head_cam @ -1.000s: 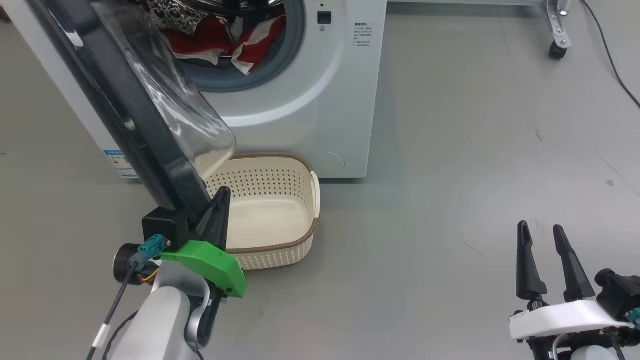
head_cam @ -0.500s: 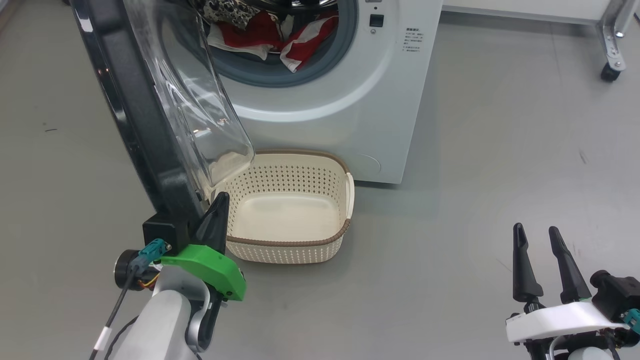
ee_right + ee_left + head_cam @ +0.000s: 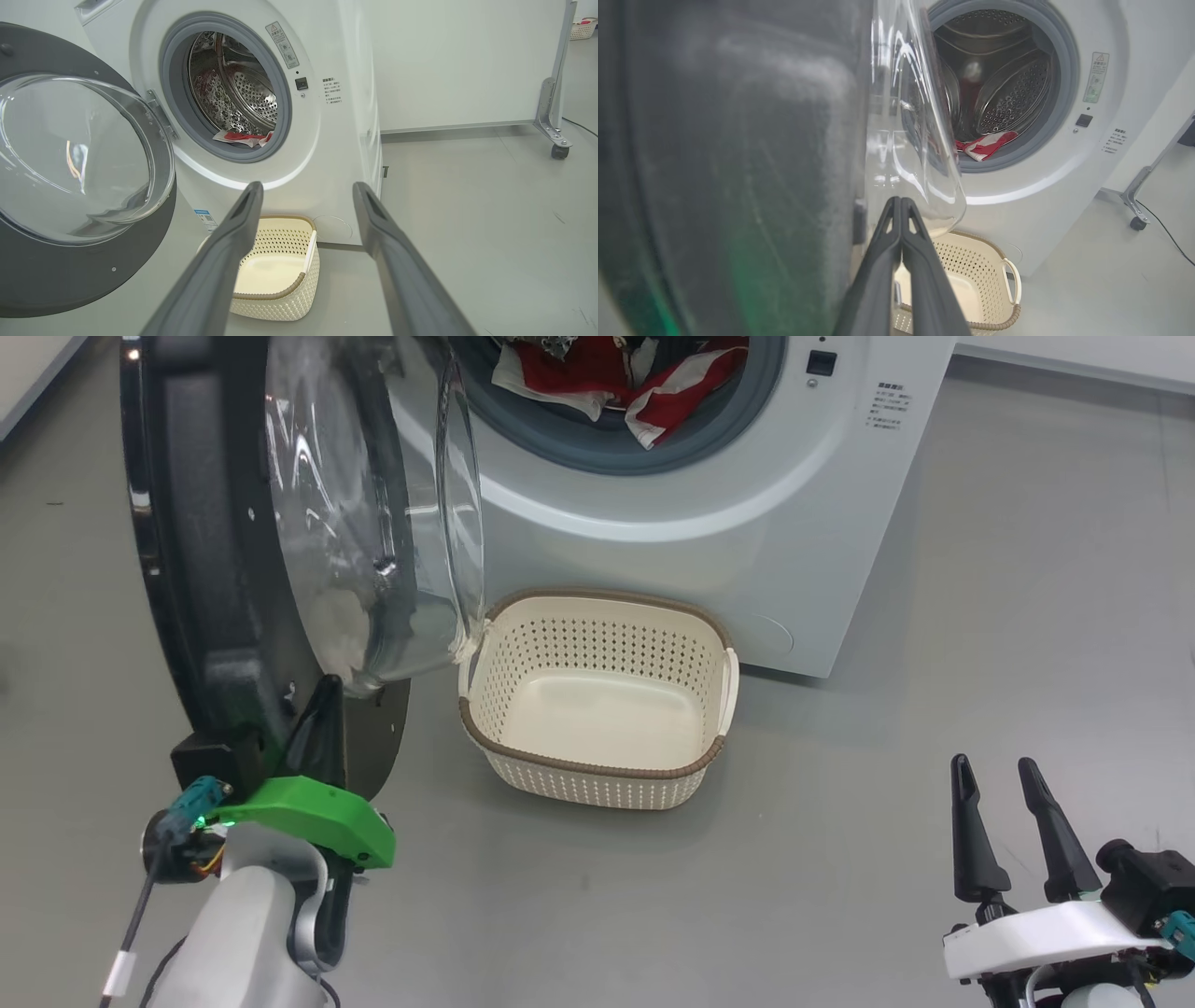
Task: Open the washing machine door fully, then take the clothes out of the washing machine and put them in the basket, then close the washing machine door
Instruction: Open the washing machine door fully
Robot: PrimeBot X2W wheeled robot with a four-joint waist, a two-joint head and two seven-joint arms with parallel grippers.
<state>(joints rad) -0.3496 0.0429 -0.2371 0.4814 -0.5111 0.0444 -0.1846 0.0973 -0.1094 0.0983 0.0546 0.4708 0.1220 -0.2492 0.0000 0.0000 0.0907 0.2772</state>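
Observation:
The white washing machine (image 3: pixel 747 551) stands at the top with its porthole uncovered. Red and white clothes (image 3: pixel 672 383) lie at the drum's lip; they also show in the wrist views, clothes (image 3: pixel 985 144) and clothes (image 3: pixel 240 136). The washing machine door (image 3: pixel 205 569) stands swung out at the left, glass bowl facing the basket. My left gripper (image 3: pixel 325 686) is shut, its tips together against the door's inner face below the glass, left gripper (image 3: pixel 901 199). The empty cream basket (image 3: pixel 597 767) sits on the floor before the machine. My right gripper (image 3: pixel 991 763) hangs open at the lower right, holding nothing.
Grey floor stretches to the right of the basket and machine. A metal frame leg on a castor (image 3: pixel 553 126) stands at the far right by a white wall panel, with a black cable (image 3: pixel 1167 238) trailing on the floor near it.
The head camera has turned, shifting the picture rightward. The door has swung wider open with my shut left gripper against it. The right gripper stays open in place.

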